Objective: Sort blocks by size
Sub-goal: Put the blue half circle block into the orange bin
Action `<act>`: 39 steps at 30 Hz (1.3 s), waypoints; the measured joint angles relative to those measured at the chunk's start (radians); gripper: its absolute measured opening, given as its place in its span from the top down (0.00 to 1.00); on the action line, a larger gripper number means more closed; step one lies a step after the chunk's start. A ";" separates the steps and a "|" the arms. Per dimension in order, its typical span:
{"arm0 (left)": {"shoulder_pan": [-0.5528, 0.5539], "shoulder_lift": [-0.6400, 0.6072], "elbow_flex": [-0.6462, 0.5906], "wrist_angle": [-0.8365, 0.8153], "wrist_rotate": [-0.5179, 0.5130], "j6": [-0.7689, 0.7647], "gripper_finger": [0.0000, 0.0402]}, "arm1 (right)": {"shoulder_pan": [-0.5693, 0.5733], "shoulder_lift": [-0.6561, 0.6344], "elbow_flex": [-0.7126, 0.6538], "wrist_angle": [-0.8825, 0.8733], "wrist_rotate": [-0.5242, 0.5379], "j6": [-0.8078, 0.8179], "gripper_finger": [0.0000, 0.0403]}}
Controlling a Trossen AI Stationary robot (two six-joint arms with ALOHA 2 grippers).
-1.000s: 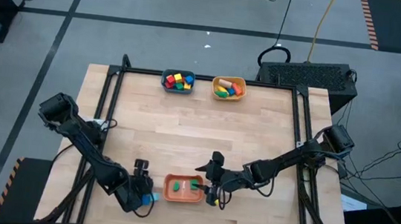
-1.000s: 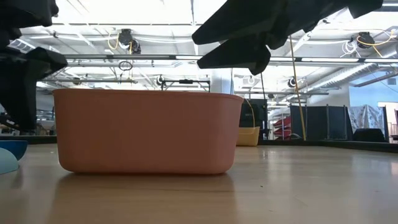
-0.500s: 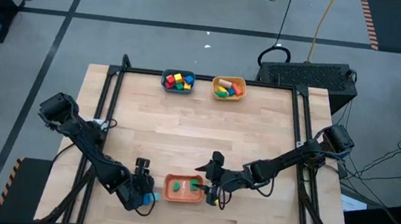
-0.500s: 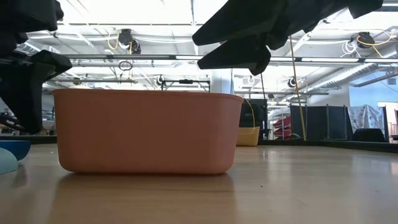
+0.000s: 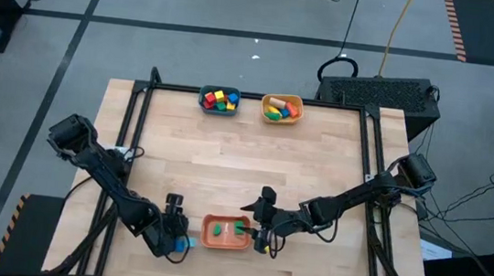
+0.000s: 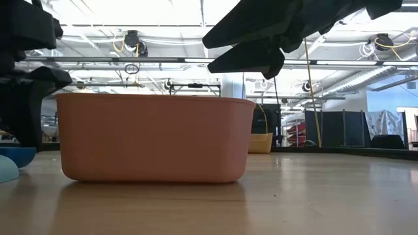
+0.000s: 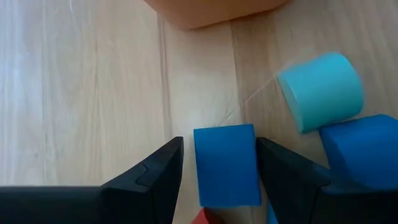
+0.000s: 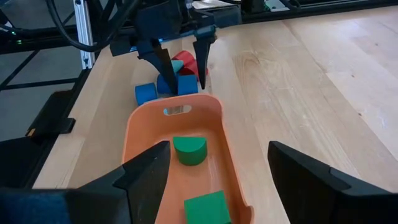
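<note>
The orange bowl [image 5: 226,231] sits at the near edge of the surface, and everything turns on it. Just beside its left end lies a small huddle of blocks: a blue block [image 7: 226,163], a light blue cylinder [image 7: 321,91], another blue piece [image 7: 364,149] and a sliver of red [image 7: 202,217]. The left gripper [image 7: 219,163] hangs over that huddle with its jaws spread either side of the blue block, not yet pinching it. The right gripper [image 8: 211,168] hovers over the bowl's right end, jaws wide and empty, above two green blocks [image 8: 189,150] lying inside. Far across the surface from the orange bowl, the teal bowl [image 5: 219,100] and yellow bowl [image 5: 281,109] hold more blocks. To my eye, the grab wants a straight drop, centred on the block, closing squarely so the cylinder next to it isn't nudged.
</note>
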 joint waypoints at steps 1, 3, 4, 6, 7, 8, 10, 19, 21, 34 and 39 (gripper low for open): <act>0.001 0.000 -0.002 0.005 -0.001 0.000 0.49 | 0.000 0.000 0.000 0.000 0.000 0.000 0.36; 0.002 0.000 -0.003 0.006 -0.003 -0.001 0.49 | 0.000 0.000 0.000 0.000 0.000 0.000 0.36; 0.002 0.000 -0.003 0.006 -0.002 -0.008 0.50 | 0.000 0.000 0.000 0.000 0.000 0.000 0.36; 0.002 0.000 -0.003 0.005 -0.002 -0.043 0.51 | 0.000 0.000 0.000 0.000 0.000 0.000 0.36; 0.002 0.000 -0.003 0.003 -0.002 -0.058 0.52 | 0.000 0.000 0.000 0.000 0.000 0.000 0.36; 0.004 0.000 -0.003 0.001 0.000 -0.073 0.54 | 0.000 0.000 0.000 0.000 0.000 0.000 0.36; 0.013 0.000 -0.003 0.001 0.016 -0.079 0.60 | 0.000 0.000 0.000 0.000 0.000 0.000 0.36; 0.063 -0.001 0.002 0.002 0.046 -0.089 0.67 | 0.000 0.000 0.000 0.000 0.000 0.005 0.36; 0.078 0.000 0.012 -0.005 0.053 -0.112 0.66 | 0.001 0.000 0.000 0.000 0.000 0.006 0.36; 0.162 0.001 0.232 -0.252 0.042 -0.114 0.66 | 0.011 0.000 0.000 -0.005 0.000 0.006 0.36; 0.185 0.001 0.308 -0.314 0.016 -0.051 0.66 | 0.012 0.000 0.000 -0.008 0.000 0.005 0.36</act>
